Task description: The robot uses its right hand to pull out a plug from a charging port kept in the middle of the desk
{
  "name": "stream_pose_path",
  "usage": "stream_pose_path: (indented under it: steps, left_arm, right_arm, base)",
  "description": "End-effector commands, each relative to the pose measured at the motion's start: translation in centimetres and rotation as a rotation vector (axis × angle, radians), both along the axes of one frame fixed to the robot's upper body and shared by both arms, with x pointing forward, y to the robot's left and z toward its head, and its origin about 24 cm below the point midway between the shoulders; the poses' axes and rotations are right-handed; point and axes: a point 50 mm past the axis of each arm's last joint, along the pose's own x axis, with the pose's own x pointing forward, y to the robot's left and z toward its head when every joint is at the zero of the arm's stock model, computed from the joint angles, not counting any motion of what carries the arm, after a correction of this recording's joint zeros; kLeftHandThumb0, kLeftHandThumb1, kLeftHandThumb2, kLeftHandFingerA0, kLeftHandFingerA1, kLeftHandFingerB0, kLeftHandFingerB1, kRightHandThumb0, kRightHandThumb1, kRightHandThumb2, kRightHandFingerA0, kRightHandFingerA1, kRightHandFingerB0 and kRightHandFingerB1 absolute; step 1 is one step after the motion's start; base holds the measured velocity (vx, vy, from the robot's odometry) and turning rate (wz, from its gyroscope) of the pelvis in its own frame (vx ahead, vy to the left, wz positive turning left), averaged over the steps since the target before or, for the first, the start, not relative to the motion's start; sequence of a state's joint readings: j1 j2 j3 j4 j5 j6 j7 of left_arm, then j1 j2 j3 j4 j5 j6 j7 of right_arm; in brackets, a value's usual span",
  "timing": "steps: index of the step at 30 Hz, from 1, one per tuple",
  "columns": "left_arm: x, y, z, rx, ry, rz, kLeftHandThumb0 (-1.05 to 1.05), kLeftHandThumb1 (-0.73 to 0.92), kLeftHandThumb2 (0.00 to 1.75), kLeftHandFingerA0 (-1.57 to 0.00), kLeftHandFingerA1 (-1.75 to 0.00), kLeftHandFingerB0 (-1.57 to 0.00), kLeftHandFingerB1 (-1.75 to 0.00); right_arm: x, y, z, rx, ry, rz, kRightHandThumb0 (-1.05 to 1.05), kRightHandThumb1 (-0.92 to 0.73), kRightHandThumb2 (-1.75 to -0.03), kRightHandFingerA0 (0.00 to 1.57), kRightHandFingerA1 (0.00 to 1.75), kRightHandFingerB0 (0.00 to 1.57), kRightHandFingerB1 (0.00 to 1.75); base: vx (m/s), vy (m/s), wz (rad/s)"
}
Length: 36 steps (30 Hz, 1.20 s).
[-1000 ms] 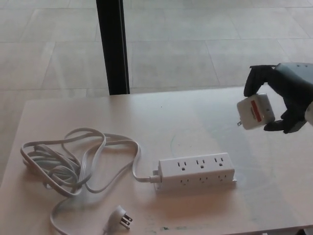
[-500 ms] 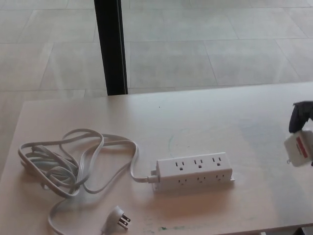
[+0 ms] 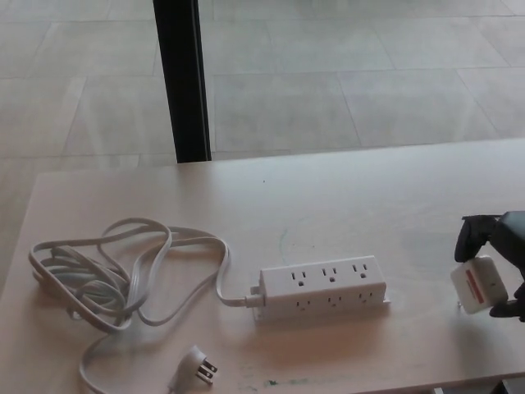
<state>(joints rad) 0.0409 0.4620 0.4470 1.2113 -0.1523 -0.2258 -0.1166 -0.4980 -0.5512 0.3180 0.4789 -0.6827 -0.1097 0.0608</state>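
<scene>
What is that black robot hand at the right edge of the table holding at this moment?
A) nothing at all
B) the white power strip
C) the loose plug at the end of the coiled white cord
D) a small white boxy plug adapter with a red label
D: the black right hand is closed around the small white boxy plug adapter with a red label, well clear of the white power strip, whose sockets are all empty.

Only the right hand [image 3: 502, 263] is seen, at the right edge of the head view, to the right of the power strip [image 3: 322, 287] on the desk. It is finished in matte black with a faint blue-grey sheen. Thick, rounded fingers [image 3: 467, 239] with blunt tips are shown. Joints, screws, cables and markings cannot be made out.
</scene>
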Motion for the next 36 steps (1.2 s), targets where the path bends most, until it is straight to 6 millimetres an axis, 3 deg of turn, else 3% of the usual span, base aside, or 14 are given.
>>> stream_pose_path:
  steps: [1,2,3,5,6,8,15,17,24,29,33,34,35,36]
  left_arm:
    - [-0.1,0.2,0.2,0.005,-0.026,0.015,-0.90,0.92,0.82,-0.82,-0.56,-0.49,-0.41]
    - [-0.2,0.1,0.1,0.004,-0.026,0.020,-0.88,0.92,0.80,-0.79,-0.54,-0.50,-0.42]
    - [-0.2,0.1,0.1,0.009,-0.022,0.016,-0.91,0.92,0.83,-0.76,-0.53,-0.48,-0.42]
    - [-0.2,0.1,0.1,0.012,-0.020,0.013,-0.91,0.92,0.83,-0.76,-0.53,-0.48,-0.42]
    - [-0.2,0.1,0.1,0.012,-0.021,0.014,-0.92,0.92,0.84,-0.75,-0.53,-0.48,-0.42]
    - [-0.3,0.1,0.1,0.013,-0.017,0.015,-0.91,0.92,0.83,-0.75,-0.52,-0.50,-0.42]
    - [-0.3,0.1,0.1,0.010,-0.022,0.008,-0.89,0.92,0.83,-0.78,-0.54,-0.47,-0.41]
    - [-0.3,0.1,0.1,0.010,-0.022,0.016,-0.89,0.92,0.82,-0.80,-0.56,-0.49,-0.42]
    - [-0.3,0.1,0.1,0.007,-0.018,0.017,-0.91,0.92,0.82,-0.75,-0.52,-0.49,-0.42]
    - [-0.4,0.4,0.3,0.012,-0.024,0.026,-0.90,0.92,0.79,-0.79,-0.54,-0.52,-0.40]
    - [-0.4,0.6,0.5,0.016,-0.028,0.033,-0.93,0.92,0.81,-0.76,-0.53,-0.51,-0.42]
    - [-0.4,0.6,0.5,0.019,-0.027,0.026,-0.89,0.92,0.79,-0.78,-0.53,-0.51,-0.42]
    - [-0.4,0.6,0.5,0.019,-0.030,0.029,-0.88,0.92,0.80,-0.79,-0.55,-0.51,-0.42]
    - [-0.4,0.6,0.5,0.019,-0.031,0.030,-0.88,0.92,0.80,-0.79,-0.55,-0.51,-0.42]
  right_arm:
    - [-0.7,-0.2,-1.8,-0.016,0.041,-0.021,-0.36,-0.56,-0.57,0.91,1.53,0.42,0.44]
    - [-0.6,-0.2,-1.7,-0.025,0.048,-0.039,-0.47,-0.52,-0.60,0.87,1.60,0.22,0.38]
    - [-0.5,-0.3,-1.6,-0.027,0.062,-0.058,-0.37,-0.32,-0.91,1.25,1.28,0.00,0.51]
    - [-0.6,-0.4,-1.5,-0.029,0.060,-0.055,-0.37,-0.32,-0.91,1.25,1.28,0.00,0.51]
    - [-0.4,-0.7,-1.4,-0.058,0.076,-0.081,-0.83,-0.41,-0.75,0.92,1.50,0.04,0.11]
    - [-0.2,-1.0,-0.9,-0.080,0.113,-0.110,-0.83,-0.49,-0.58,0.77,1.61,0.00,0.06]
    - [0.2,-1.9,0.8,-0.104,0.154,-0.162,-0.99,-0.56,-0.61,0.79,1.49,0.00,0.00]
    - [0.3,-2.4,1.8,-0.109,0.165,-0.186,-1.01,-0.56,-0.60,0.75,1.28,0.00,0.00]
    - [-0.4,-3.2,4.3,0.019,0.083,-0.179,-0.98,-0.60,-0.61,0.82,1.37,0.00,0.04]
    - [-3.4,-7.8,8.6,0.217,-0.035,-0.270,-0.77,-0.45,-0.91,0.99,1.38,0.00,0.14]
    - [-6.7,-12.6,10.7,0.282,-0.142,-0.381,-0.79,-0.48,-0.87,1.02,1.44,0.07,0.18]
    - [-9.0,-15.5,11.4,0.373,-0.240,-0.468,-0.74,-0.52,-0.63,0.94,1.75,0.08,0.28]
    - [-10.3,-16.9,11.7,0.364,-0.284,-0.512,-0.88,-0.51,-0.92,1.20,1.57,0.00,0.34]
    - [-10.7,-17.3,11.8,0.357,-0.299,-0.526,-0.88,-0.51,-0.92,1.20,1.57,0.00,0.34]
  base:
    - [0.00,0.000,0.00]
    - [0.00,0.000,0.00]
    - [0.00,0.000,0.00]
    - [0.00,0.000,0.00]
    - [0.00,0.000,0.00]
    - [0.00,0.000,0.00]
    - [0.00,0.000,0.00]
    - [0.00,0.000,0.00]
    - [0.00,0.000,0.00]
    - [0.00,0.000,0.00]
    - [0.00,0.000,0.00]
    - [0.00,0.000,0.00]
    - [0.00,0.000,0.00]
    - [0.00,0.000,0.00]
